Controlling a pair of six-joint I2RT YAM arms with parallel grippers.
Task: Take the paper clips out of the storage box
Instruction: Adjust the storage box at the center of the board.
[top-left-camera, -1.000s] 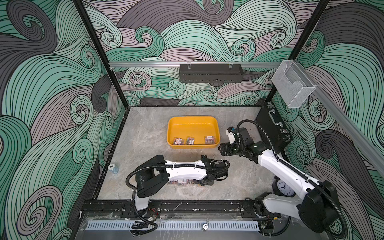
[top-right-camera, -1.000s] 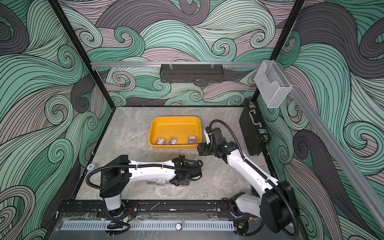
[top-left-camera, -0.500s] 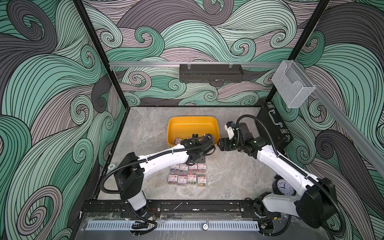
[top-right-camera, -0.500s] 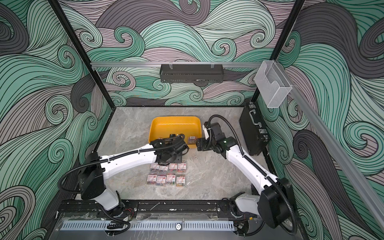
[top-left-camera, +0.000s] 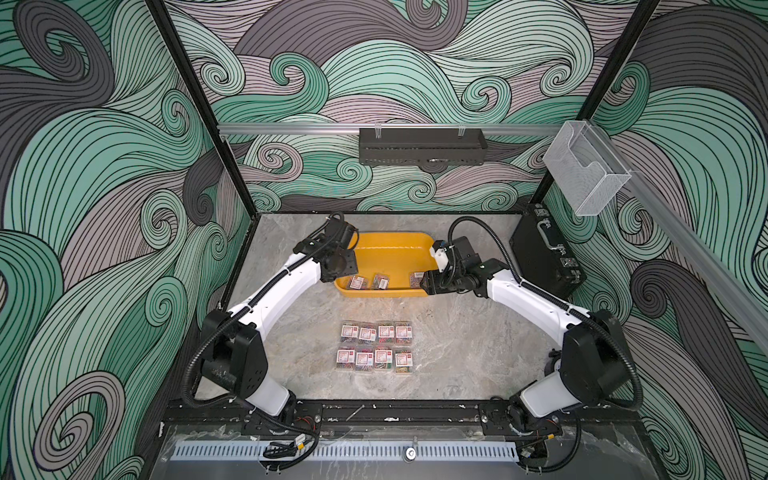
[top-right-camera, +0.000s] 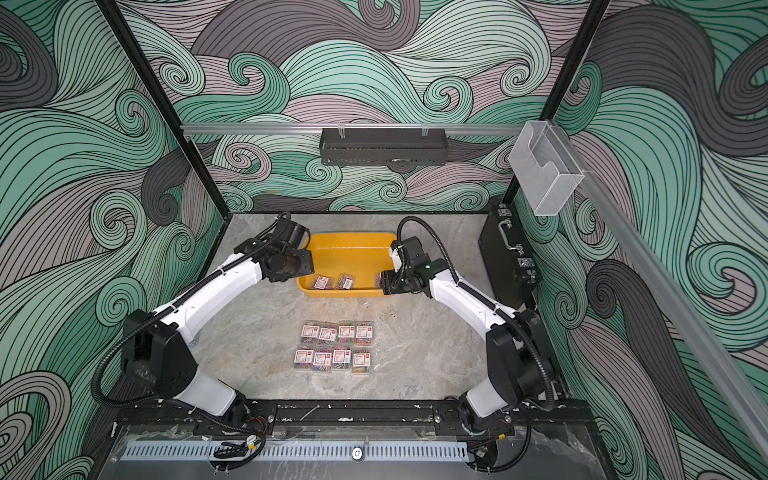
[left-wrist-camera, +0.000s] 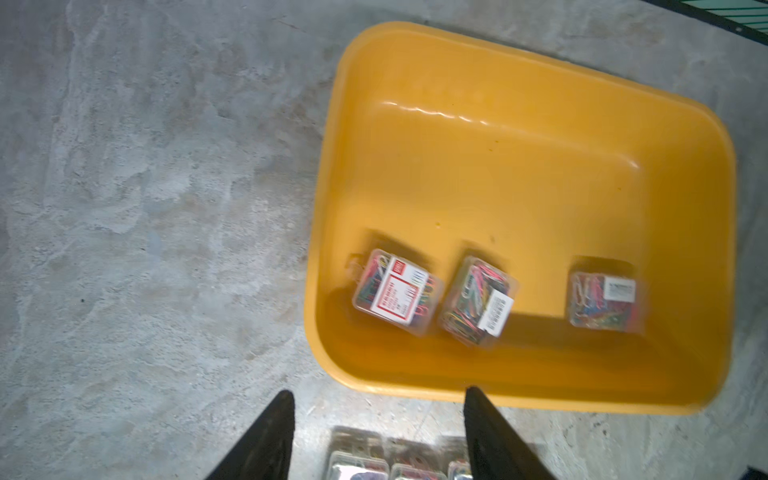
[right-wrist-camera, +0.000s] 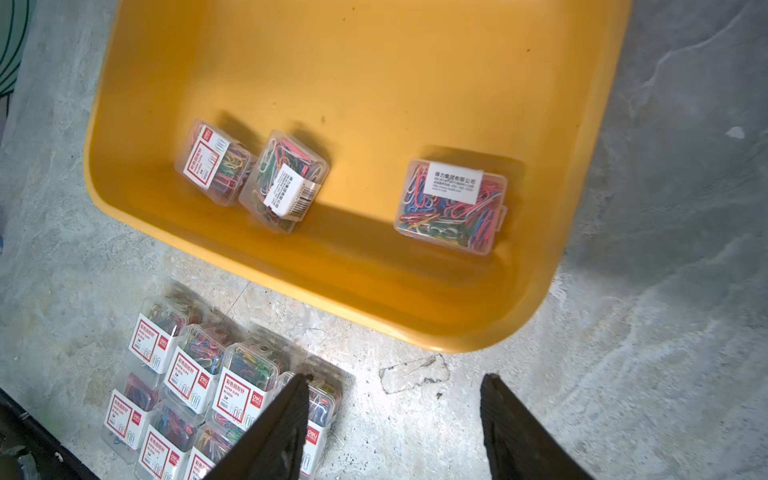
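Yellow round-cornered storage box (left-wrist-camera: 498, 166)

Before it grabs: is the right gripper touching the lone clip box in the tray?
Apart. The right wrist view shows the right gripper open, its fingertips short of the lone clip box, with tray rim and table between.

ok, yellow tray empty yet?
No. Three clip boxes lie inside the tray along its near wall; eight more sit outside on the table.
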